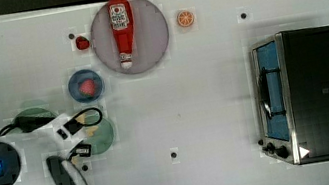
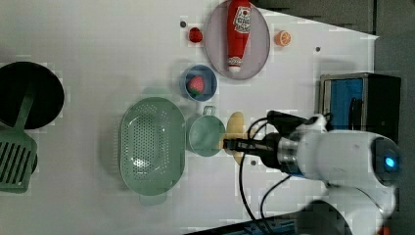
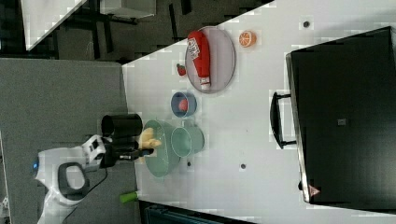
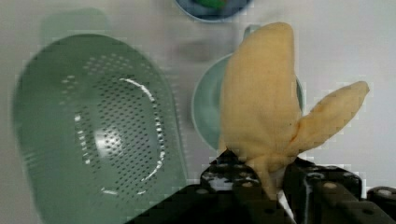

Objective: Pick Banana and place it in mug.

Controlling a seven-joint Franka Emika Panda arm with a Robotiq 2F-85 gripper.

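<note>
My gripper (image 4: 272,189) is shut on the stem end of the pale-yellow banana (image 4: 259,100), whose curved fingers fan out from the jaws. The banana hangs over the teal-green mug (image 4: 206,112), covering part of its rim. In the left view the banana (image 2: 235,128) sits at the mug's (image 2: 205,137) right edge, with the gripper (image 2: 230,144) just beside it. The top view shows the banana (image 1: 91,131) and gripper (image 1: 82,135) over the mug (image 1: 105,136). In the right view the banana (image 3: 148,138) is held by the gripper (image 3: 143,151), left of the mug (image 3: 186,140).
A pale-green perforated basket (image 2: 151,144) stands right beside the mug. A blue bowl (image 2: 198,83) holds a red fruit. A ketchup bottle lies on a grey plate (image 2: 259,49), with an orange slice (image 2: 282,37) nearby. A toaster oven (image 2: 359,103) stands on the left view's right.
</note>
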